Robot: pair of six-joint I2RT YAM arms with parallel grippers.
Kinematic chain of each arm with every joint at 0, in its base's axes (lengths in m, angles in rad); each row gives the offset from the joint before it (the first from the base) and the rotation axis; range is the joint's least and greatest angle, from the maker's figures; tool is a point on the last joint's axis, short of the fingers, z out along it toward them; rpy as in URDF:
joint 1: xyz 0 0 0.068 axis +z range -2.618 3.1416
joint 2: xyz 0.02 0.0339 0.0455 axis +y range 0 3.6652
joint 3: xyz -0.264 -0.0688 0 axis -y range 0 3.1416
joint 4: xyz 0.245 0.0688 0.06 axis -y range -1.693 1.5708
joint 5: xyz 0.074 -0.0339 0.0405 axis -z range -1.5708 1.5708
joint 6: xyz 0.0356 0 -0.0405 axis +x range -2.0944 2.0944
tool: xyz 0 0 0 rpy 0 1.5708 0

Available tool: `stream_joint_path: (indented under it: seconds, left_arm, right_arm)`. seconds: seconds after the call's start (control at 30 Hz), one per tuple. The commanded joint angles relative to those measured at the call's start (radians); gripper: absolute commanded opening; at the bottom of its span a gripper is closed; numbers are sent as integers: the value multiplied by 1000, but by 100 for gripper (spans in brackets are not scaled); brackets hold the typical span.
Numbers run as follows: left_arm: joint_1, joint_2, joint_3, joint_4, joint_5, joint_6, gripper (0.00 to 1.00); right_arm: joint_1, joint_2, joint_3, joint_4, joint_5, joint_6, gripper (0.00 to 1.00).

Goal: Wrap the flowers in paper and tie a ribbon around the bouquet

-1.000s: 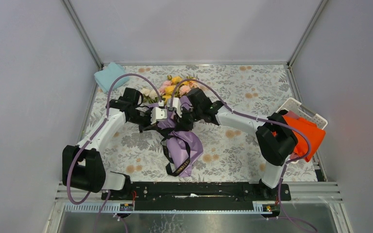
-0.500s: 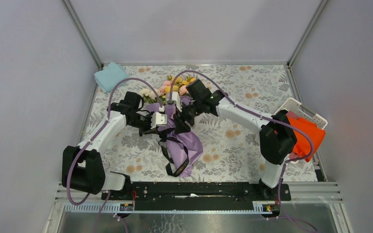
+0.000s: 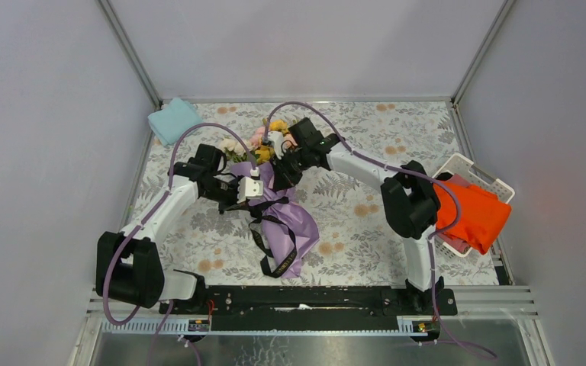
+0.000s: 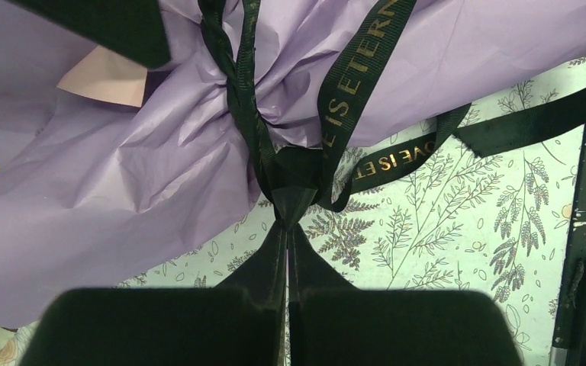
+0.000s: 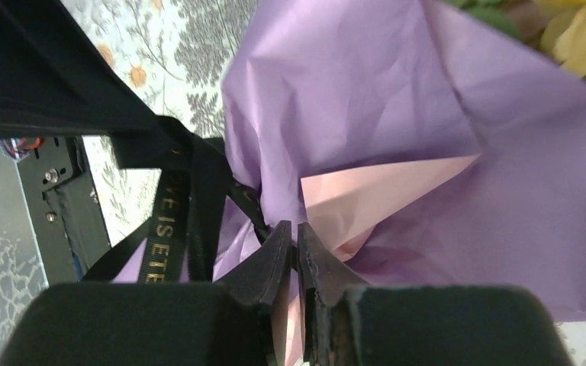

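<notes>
Light blue cloth: 11 o'clock corner of the table. Left gripper: closed on the ribbon at its knot; gold lettering reads "IS ETERN". Bouquet: table centre, flowers toward 12 o'clock. Right gripper: fingers nearly together against the paper; contents indeterminate. Orange cloth: 3 o'clock.

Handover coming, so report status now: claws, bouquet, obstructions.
Left claw shut on the ribbon by its knot. Right claw nearly shut over the paper. Ribbon cinched round the paper, tails loose. Basket, blue cloth well clear.
</notes>
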Motion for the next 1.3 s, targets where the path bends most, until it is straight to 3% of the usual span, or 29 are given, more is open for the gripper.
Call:
stream_joint_path:
  seconds: [0.0, 0.23, 0.43, 0.77, 1.1, 1.27]
  left_arm:
    - [-6, -20, -12, 41, 3, 6, 0]
    - [-6, -14, -7, 41, 12, 8, 0]
    - [-6, -12, -4, 42, 4, 11, 0]
    - [-6, -12, -15, 44, 14, 11, 0]
    - [-8, -12, -18, 65, 3, -23, 0]
    - [-8, -14, -31, 65, -2, -23, 0]
  right_arm:
    - [33, 25, 52, -101, -7, -43, 14]
    - [57, 40, 45, -121, -180, -51, 16]
    - [71, 49, 37, -84, -217, -6, 18]
    - [93, 37, -18, -59, -242, 86, 41]
    - [141, 47, -57, 1, -121, 222, 46]
    - [170, 17, -109, 101, -25, 295, 43]
